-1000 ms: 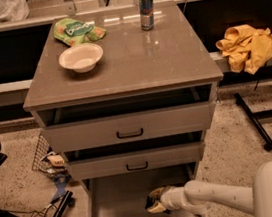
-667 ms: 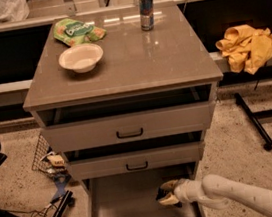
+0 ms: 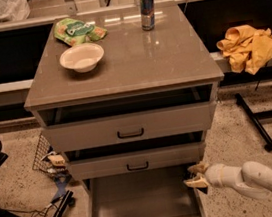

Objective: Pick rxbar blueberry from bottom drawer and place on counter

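The bottom drawer (image 3: 139,201) is pulled out at the foot of the cabinet, and its pale tray interior shows nothing inside. My gripper (image 3: 196,175) is at the drawer's right rim, just under the middle drawer's right corner, with the arm reaching in from the lower right. A small dark thing between its pale fingertips (image 3: 200,167) looks like the rxbar blueberry (image 3: 190,176), mostly hidden. The counter (image 3: 135,65) is the glossy grey-brown top of the cabinet.
On the counter stand a white bowl (image 3: 82,57), a green snack bag (image 3: 78,31) and a can (image 3: 147,10). The top drawer (image 3: 128,127) and the middle drawer (image 3: 136,161) are slightly open. A yellow cloth (image 3: 248,46) lies to the right, with a black stand leg (image 3: 254,121) below it. Clutter (image 3: 53,162) sits on the floor to the left.
My gripper has moved right and up, from inside the bottom drawer to its right rim, with the dark thing still between the fingers.
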Robot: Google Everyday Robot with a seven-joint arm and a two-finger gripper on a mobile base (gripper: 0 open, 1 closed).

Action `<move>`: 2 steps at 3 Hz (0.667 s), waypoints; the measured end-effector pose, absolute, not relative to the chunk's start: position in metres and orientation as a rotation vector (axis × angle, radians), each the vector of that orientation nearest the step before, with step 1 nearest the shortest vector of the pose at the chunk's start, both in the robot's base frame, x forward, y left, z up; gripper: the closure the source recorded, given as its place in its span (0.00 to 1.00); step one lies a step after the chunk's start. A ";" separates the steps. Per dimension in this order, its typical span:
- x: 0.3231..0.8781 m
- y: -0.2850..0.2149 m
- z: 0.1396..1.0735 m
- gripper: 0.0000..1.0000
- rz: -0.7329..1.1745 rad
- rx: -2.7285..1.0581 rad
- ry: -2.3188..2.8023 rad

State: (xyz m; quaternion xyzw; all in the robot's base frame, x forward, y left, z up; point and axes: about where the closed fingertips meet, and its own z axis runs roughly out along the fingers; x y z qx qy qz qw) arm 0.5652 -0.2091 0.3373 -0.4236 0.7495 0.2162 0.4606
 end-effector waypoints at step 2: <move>0.548 -0.285 0.437 1.00 0.422 -0.944 1.914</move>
